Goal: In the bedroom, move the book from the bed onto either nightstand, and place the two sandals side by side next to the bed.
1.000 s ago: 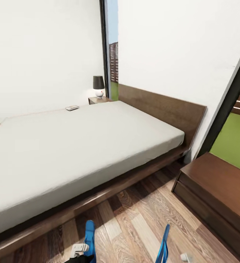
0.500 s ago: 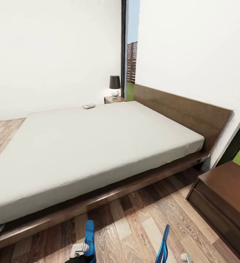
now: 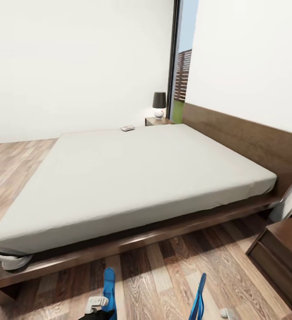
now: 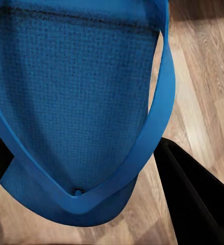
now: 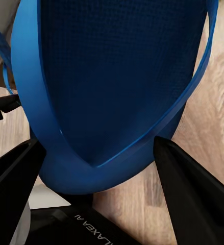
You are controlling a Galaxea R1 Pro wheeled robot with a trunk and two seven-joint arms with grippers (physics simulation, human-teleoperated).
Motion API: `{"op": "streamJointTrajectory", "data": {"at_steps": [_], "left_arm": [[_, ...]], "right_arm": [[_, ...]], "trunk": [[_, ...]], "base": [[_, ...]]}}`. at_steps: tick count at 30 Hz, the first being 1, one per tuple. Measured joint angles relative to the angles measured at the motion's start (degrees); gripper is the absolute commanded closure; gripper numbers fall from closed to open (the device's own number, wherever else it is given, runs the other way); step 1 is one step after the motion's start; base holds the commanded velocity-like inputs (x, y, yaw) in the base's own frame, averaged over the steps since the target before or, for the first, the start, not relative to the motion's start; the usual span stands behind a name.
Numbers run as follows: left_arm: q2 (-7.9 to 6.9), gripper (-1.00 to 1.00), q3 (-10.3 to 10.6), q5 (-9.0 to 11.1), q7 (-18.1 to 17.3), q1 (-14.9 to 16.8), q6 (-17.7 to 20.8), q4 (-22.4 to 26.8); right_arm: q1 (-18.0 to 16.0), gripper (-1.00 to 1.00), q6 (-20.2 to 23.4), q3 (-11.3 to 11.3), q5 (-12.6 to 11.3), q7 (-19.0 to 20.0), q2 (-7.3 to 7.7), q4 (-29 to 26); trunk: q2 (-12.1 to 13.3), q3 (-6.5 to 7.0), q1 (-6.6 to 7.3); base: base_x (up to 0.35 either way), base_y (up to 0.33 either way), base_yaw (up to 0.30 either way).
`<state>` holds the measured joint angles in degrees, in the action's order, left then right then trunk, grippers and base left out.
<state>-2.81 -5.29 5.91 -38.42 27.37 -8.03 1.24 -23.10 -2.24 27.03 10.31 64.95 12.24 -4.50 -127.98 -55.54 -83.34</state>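
Both blue sandals are held above the wood floor in front of the bed (image 3: pixel 132 178). My left gripper (image 3: pixel 95 306) is shut on the left sandal (image 3: pixel 109 286), whose sole and strap show between black fingers (image 4: pixel 193 199). My right gripper (image 3: pixel 225 313) is shut on the right sandal (image 3: pixel 199 293), seen edge-on and close up as a sandal (image 5: pixel 117 76) between fingers (image 5: pixel 191 194). The book (image 3: pixel 127 128) lies flat at the mattress's far edge, near the far nightstand (image 3: pixel 157 121).
A dark-shaded lamp (image 3: pixel 159 104) stands on the far nightstand beside a tall black-framed window (image 3: pixel 181 66). A second nightstand (image 3: pixel 281 253) sits at the near right by the headboard (image 3: pixel 248 138). Plank floor (image 3: pixel 163 275) runs along the bed's near side and off to the left.
The camera has swung left, so bed, lamp and near nightstand slid right in the picture and more left floor shows. Both sandals stay held at the same spots.
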Motion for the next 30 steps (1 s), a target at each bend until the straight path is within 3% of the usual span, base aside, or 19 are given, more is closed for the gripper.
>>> {"op": "streamJointTrajectory", "data": {"at_steps": [30], "left_arm": [[0.00,1.00,-0.03,-0.02,0.01,0.01,0.01,-0.01]], "right_arm": [[0.01,1.00,0.00,0.00,0.00,0.01,-0.03,0.01]], "trunk": [[0.00,0.00,0.00]], "base": [[0.000,0.000,0.257]]}}
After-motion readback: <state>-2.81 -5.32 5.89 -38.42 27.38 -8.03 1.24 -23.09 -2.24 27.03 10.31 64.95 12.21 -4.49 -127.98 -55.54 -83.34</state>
